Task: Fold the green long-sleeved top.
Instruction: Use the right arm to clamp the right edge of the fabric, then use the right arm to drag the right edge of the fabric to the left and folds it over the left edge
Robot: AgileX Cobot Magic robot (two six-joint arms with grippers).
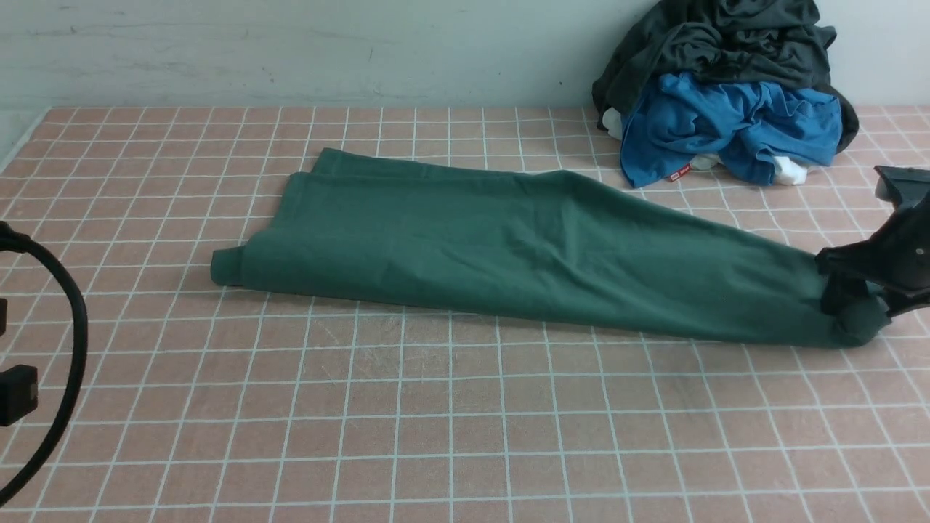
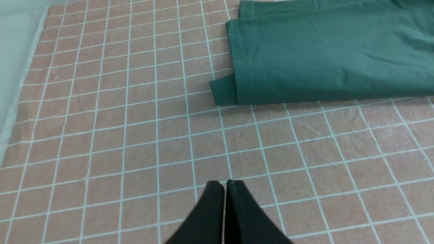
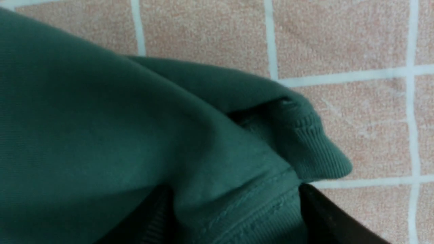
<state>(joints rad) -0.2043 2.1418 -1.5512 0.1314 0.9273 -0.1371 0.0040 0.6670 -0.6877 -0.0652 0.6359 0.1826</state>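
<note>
Pinch green top (image 1: 508, 247) in right hand (image 1: 861, 311), lift clear, carry leftward evenly; left hand (image 2: 224, 189) pressed together.

Your table (image 1: 450, 436) has a pinkish cover with a white grid. The top (image 1: 465, 240) lies flat across the middle as a long folded strip, wide end on the left, narrowing toward the right edge. In the far right corner you've got a heap: a blue garment (image 1: 726, 123), a dark grey garment (image 1: 726, 36) slumped over it, and bits of white cloth (image 1: 788, 171) poking out underneath.
</note>
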